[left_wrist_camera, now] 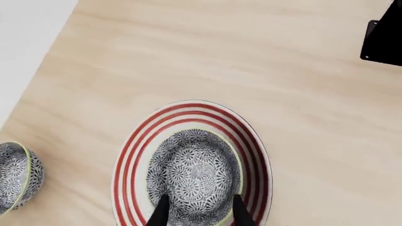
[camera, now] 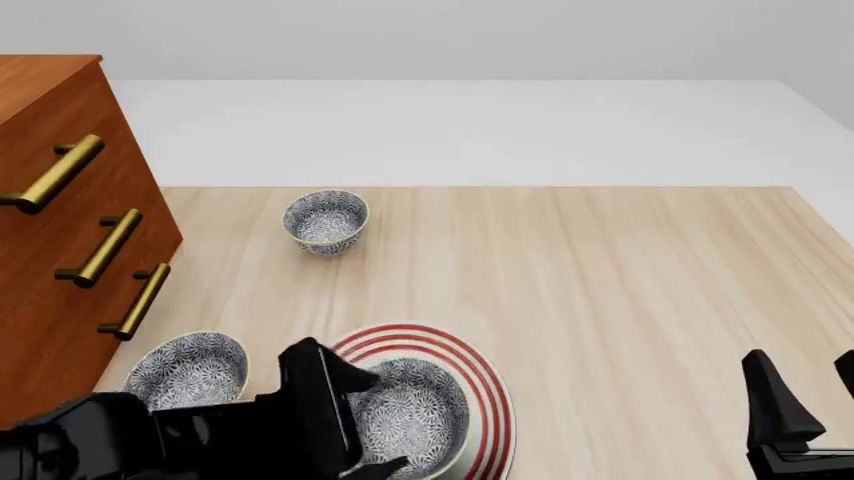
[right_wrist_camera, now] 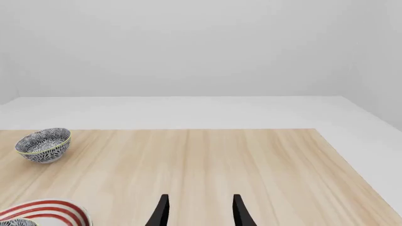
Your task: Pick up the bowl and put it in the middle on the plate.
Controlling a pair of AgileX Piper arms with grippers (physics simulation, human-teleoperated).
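Observation:
The bowl, blue-and-white floral with a pale rim, sits upright on the plate, inside its red rings. In the front view the bowl and the plate lie at the table's near left. My left gripper is open, with a finger on each side of the bowl's near rim; its fingers hang over the bowl's left edge. My right gripper is open over bare wood at the near right, holding nothing.
A second look-alike bowl stands left of the plate, and a third stands farther back. A wooden drawer cabinet with brass handles fills the left side. Part of the right arm shows in the left wrist view.

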